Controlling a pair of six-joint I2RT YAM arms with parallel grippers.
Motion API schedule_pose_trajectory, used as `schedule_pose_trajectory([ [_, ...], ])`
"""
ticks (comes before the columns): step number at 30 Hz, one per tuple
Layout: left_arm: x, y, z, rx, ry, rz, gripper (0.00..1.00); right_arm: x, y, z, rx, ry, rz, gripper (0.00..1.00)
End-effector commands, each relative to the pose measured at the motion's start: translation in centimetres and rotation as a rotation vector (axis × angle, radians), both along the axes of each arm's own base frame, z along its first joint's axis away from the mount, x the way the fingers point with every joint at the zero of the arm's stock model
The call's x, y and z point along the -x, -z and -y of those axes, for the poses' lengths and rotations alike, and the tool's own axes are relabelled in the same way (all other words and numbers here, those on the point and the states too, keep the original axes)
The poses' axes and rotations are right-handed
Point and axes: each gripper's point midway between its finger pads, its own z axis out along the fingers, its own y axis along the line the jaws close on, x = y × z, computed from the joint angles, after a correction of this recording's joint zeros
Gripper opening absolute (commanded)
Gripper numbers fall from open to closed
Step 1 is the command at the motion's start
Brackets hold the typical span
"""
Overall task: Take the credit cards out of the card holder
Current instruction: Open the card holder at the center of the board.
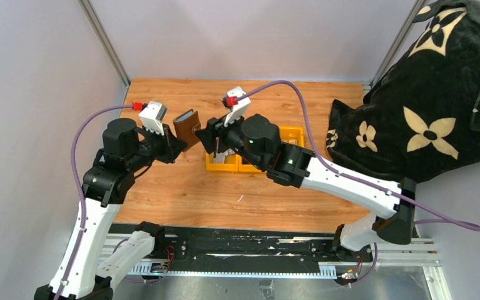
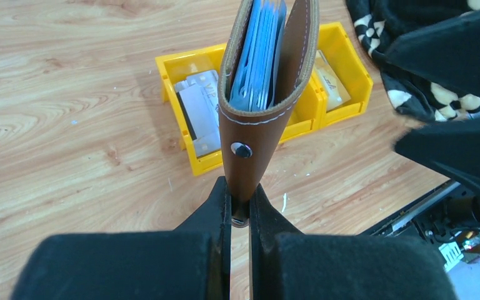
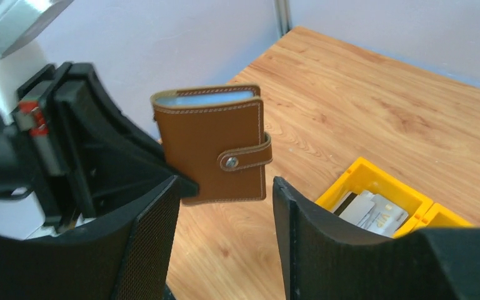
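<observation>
The card holder [image 1: 186, 127] is a brown bifold wallet, held in the air over the table's back left. My left gripper [image 1: 176, 142] is shut on its lower edge. In the left wrist view the card holder [image 2: 256, 125] stands upright out of the left gripper [image 2: 240, 194], with bluish-grey leaves [image 2: 259, 56] between its covers. In the right wrist view the card holder [image 3: 212, 150] has its snap strap fastened. My right gripper [image 3: 227, 184] is open and empty, its fingers [image 3: 162, 212] either side just short of the wallet. Credit cards [image 2: 200, 112] lie in a yellow bin.
The yellow three-compartment bin [image 1: 294, 130] sits mid-table, partly under my right arm; it also shows in the left wrist view [image 2: 344, 56] and the right wrist view [image 3: 375, 172]. A black blanket with tan flowers [image 1: 431, 106] covers the right side. Grey walls close in the left and back.
</observation>
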Motion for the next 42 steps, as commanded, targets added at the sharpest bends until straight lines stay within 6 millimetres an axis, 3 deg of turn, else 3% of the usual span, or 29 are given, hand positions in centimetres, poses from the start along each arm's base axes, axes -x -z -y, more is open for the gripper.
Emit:
schedule_pose_trajectory([
  [1, 0.2, -1.7, -0.3, 0.025, -0.023, 0.063, 0.00, -1.3, 2.2, -0.6, 0.152, 0.094, -0.003, 0.58],
  [8, 1.3, -2.3, 0.3, 0.057, 0.016, 0.064, 0.00, -1.8, 2.7, -1.7, 0.176, 0.118, 0.002, 0.54],
  [18, 0.9, -1.8, 0.4, 0.066, 0.006, 0.040, 0.00, -1.0, 2.4, -3.3, 0.184, 0.103, 0.040, 0.54],
  [28, 1.3, -2.1, 1.2, 0.100, 0.042, 0.025, 0.00, -1.9, 2.2, -3.5, 0.249, 0.201, 0.091, 0.50],
  [33, 1.7, -2.1, 1.7, 0.124, 0.069, 0.006, 0.00, -3.0, 1.9, -2.5, 0.283, 0.321, 0.131, 0.31],
  [42, 1.9, -2.1, 1.7, 0.118, 0.074, 0.008, 0.00, -3.9, 2.8, -2.6, 0.334, 0.392, 0.156, 0.00],
])
